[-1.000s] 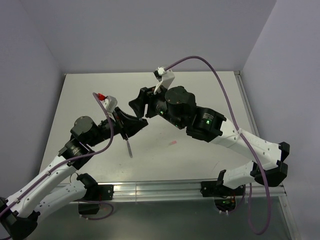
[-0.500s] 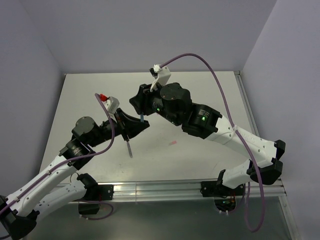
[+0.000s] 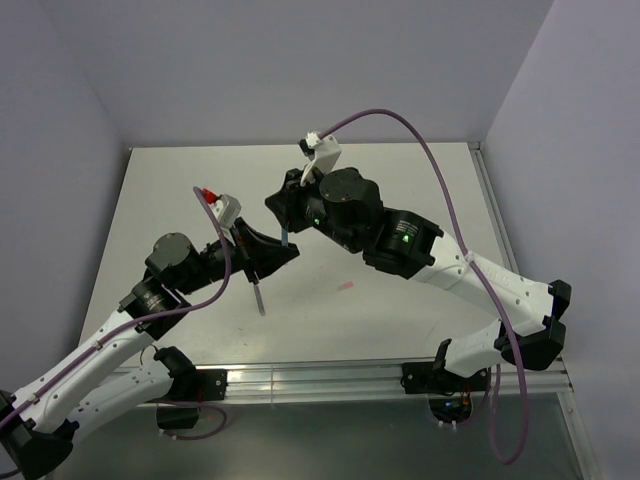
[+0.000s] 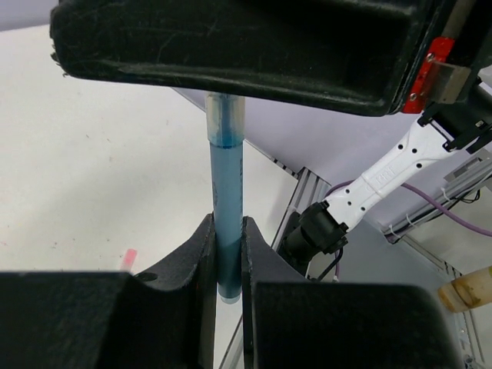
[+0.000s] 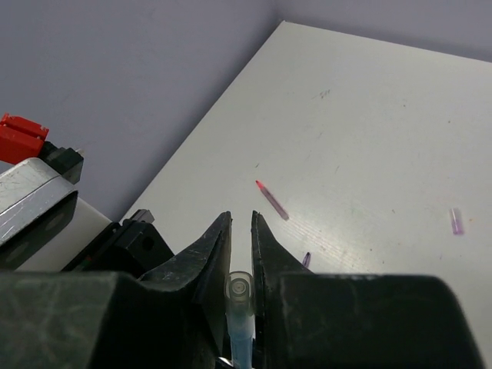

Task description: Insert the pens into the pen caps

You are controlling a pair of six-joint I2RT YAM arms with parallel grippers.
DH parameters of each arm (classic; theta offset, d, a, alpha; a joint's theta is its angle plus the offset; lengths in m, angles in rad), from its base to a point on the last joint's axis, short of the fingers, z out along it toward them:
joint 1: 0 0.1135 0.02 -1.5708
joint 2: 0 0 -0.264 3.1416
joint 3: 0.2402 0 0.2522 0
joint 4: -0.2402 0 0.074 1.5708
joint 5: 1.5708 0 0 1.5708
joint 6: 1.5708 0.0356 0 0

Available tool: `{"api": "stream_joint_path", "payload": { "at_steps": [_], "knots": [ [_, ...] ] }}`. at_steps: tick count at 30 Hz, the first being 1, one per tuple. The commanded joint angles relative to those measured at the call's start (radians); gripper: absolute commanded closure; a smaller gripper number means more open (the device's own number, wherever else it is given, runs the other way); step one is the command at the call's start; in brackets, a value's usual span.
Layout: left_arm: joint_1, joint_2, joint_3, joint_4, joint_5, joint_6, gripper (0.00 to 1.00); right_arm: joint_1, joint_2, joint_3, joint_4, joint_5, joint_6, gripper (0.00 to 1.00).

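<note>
From above, your left gripper [image 3: 268, 256] and right gripper [image 3: 284, 218] met over the table [image 3: 400, 180], a blue pen [image 3: 286, 238] between them. Left wrist: it was clamped tight on the blue pen. Right wrist: it was closed on the pale cap [image 5: 239, 290] at the pen's tip; a red pen [image 5: 270, 200] lay beyond.

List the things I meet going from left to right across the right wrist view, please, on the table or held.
The pale cap in the right gripper → red-tipped pen → pinkish cap.
</note>
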Motion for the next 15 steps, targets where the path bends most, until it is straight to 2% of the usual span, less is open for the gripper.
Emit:
{"api": "stream_joint_path", "payload": {
  "at_steps": [1, 15],
  "knots": [
    [-0.006, -0.009, 0.054, 0.025, -0.008, -0.004, 1.00, -0.006, -0.039, -0.039, -0.001, 0.001, -0.031, 1.00],
    [-0.006, 0.019, 0.148, -0.001, -0.064, -0.032, 1.00, 0.026, -0.120, -0.194, 0.047, -0.030, -0.046, 1.00]
  ]
}}
